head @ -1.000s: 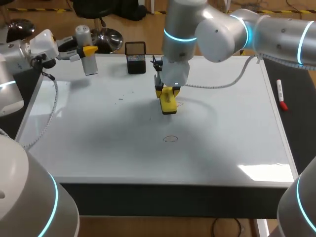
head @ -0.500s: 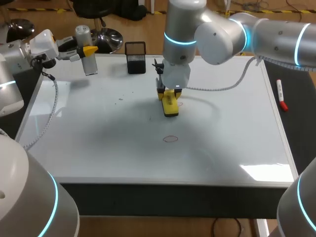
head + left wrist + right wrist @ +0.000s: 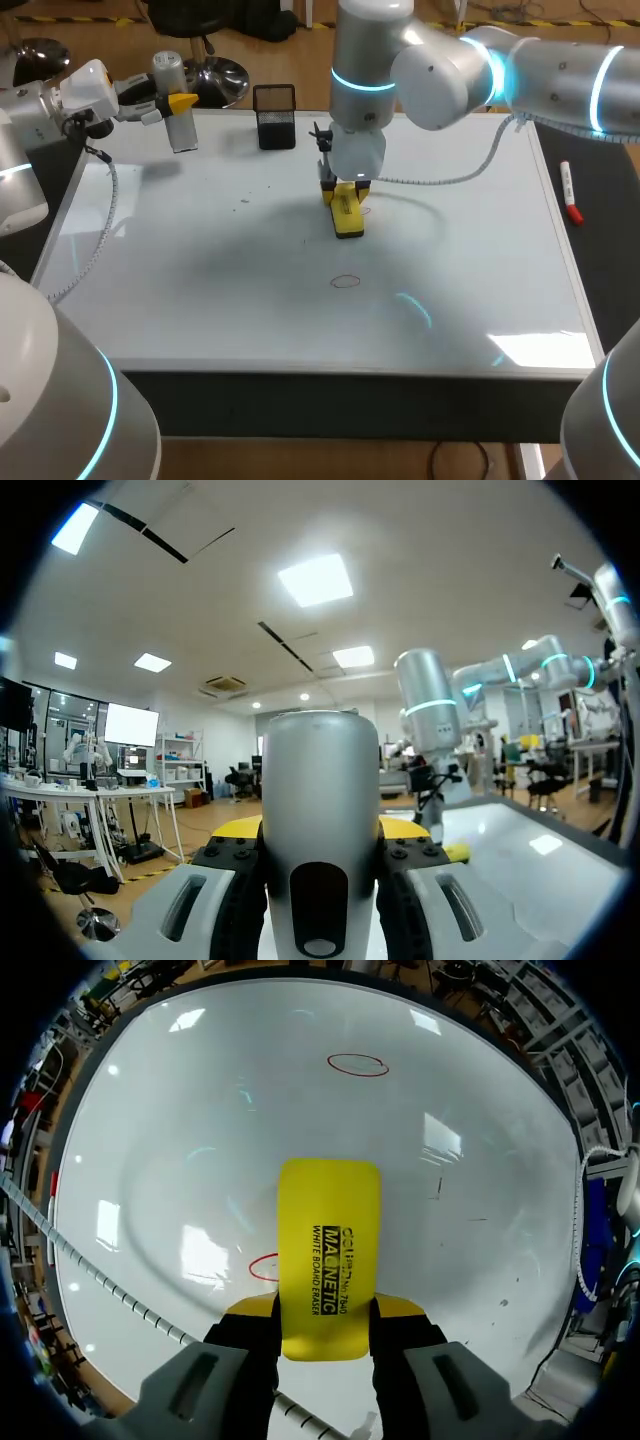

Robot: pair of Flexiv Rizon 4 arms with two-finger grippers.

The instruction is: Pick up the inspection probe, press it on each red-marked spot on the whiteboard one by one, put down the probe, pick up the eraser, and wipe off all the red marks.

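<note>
The yellow eraser (image 3: 347, 212) rests flat on the whiteboard (image 3: 200, 280) with my right gripper (image 3: 341, 188) shut on its far end. In the right wrist view the eraser (image 3: 328, 1245) sticks out ahead of the gripper (image 3: 325, 1312) and partly covers one red oval mark (image 3: 262, 1267). A second red oval (image 3: 357, 1064) lies farther ahead, nearer the table's front (image 3: 346, 281). At the back left, above the board's edge, my left gripper (image 3: 176, 103) is shut on the silver inspection probe (image 3: 176, 118). The probe (image 3: 320, 810) stands upright between the fingers of that gripper (image 3: 320, 832).
A black mesh pen holder (image 3: 275, 116) stands at the back of the board, just left of my right arm. A red-capped marker (image 3: 570, 192) lies on the dark strip right of the board. Small dark specks (image 3: 245, 201) dot the board's left half.
My right gripper has slid the eraser a little to the right and toward the front across the red mark. The left arm with the probe has kept still.
</note>
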